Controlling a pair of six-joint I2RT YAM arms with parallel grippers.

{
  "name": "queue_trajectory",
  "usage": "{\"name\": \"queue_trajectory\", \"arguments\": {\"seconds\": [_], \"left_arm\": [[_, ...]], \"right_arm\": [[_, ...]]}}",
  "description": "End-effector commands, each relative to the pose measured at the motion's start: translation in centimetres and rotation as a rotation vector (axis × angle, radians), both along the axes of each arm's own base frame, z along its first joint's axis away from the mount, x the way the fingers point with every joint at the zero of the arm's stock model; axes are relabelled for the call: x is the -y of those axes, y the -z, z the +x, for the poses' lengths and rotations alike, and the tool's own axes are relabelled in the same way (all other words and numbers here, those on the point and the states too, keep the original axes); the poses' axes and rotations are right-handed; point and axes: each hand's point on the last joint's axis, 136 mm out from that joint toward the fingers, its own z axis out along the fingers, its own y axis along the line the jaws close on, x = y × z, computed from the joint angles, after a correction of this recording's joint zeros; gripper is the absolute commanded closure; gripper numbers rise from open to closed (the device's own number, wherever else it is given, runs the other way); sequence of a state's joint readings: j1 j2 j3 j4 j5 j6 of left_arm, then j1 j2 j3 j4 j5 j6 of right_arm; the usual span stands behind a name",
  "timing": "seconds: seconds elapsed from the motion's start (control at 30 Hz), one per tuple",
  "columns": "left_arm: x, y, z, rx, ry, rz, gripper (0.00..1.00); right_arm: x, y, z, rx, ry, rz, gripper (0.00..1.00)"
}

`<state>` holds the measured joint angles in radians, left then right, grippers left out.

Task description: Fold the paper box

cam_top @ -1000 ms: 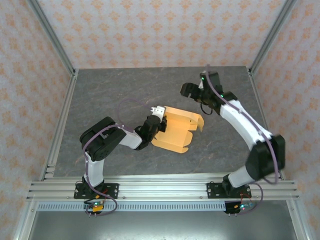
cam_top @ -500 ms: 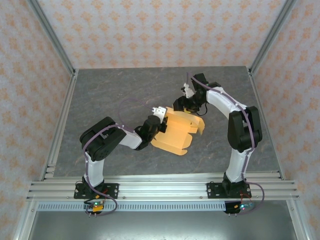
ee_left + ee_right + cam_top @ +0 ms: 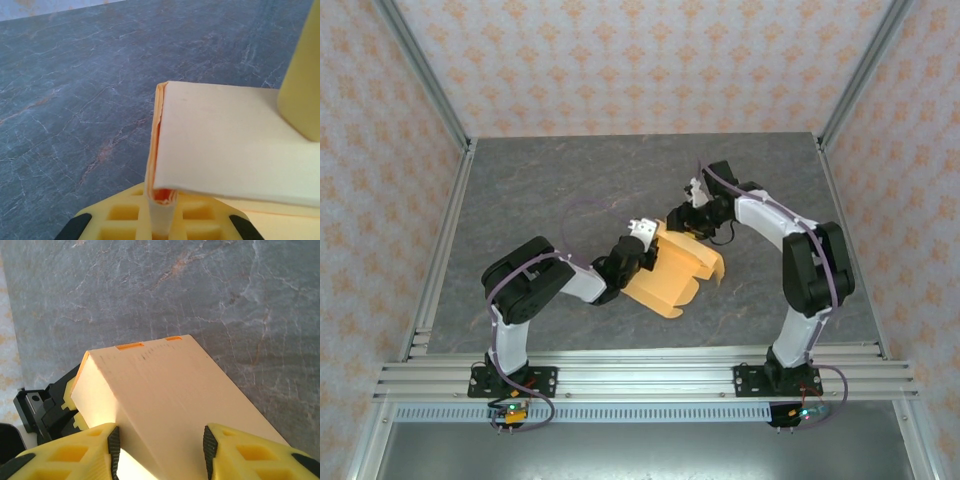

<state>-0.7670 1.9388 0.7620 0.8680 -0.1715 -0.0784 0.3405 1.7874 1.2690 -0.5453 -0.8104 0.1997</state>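
The paper box [image 3: 680,275] — orange-tan, half-folded — sits cornerwise, one corner pointing nearward; its long axis is unclear. The left gripper [image 3: 161,220] pinches its doubled edge; the right gripper [image 3: 160,440] hangs spread over a panel.

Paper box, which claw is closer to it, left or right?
Left. The left claw is shut on the paper box's left edge, touching it. The right claw sits open astride its far edge; contact is unclear.

Paper box [image 3: 675,275] on the table [image 3: 540,190], between two grippers.
The box sat near the table's middle. The left gripper [image 3: 642,240] clamped a folded edge on its left side, and the right gripper [image 3: 692,212] stood at its far side, fingers [image 3: 75,450] spread over a panel.
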Motion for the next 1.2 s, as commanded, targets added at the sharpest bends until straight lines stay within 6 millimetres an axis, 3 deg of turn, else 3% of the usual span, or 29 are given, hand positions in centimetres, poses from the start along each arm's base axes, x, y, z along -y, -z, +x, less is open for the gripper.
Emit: {"name": "queue_trajectory", "arguments": {"seconds": [0.0,0.23,0.33,0.4,0.57,0.7,0.83,1.17], "left_arm": [[0.1,-1.0,0.2,0.068,-0.037,0.016,1.0],[-1.1,-0.8,0.4,0.08,-0.131,-0.006,0.99],[-1.2,-0.5,0.4,0.079,-0.145,0.001,0.87],[-1.7,-1.6,0.3,0.105,-0.166,-0.032,0.81],[-0.3,-1.2,-0.1,0.075,-0.098,-0.064,0.8],[0.2,-1.2,0.2,0.073,-0.116,-0.087,0.86],[-1.1,-1.0,0.7,0.095,-0.229,-0.103,1.0],[-1.8,-0.9,0.5,0.115,-0.301,-0.063,1.0]], "right_arm": [[0.3,1.0,-0.5,-0.04,0.122,-0.032,0.52],[-0.1,1.4,-1.4,-0.102,0.202,0.03,0.52],[0.0,2.3,-1.6,-0.114,0.225,0.027,0.53],[0.4,2.8,-1.6,-0.113,0.236,0.003,0.53],[0.5,3.1,-1.8,-0.117,0.23,-0.005,0.54],[0.6,3.1,-2.1,-0.12,0.231,-0.018,0.54],[0.4,3.7,-2.6,-0.134,0.238,-0.033,0.55],[0.1,4.3,-3.3,-0.131,0.235,-0.049,0.53]]}}
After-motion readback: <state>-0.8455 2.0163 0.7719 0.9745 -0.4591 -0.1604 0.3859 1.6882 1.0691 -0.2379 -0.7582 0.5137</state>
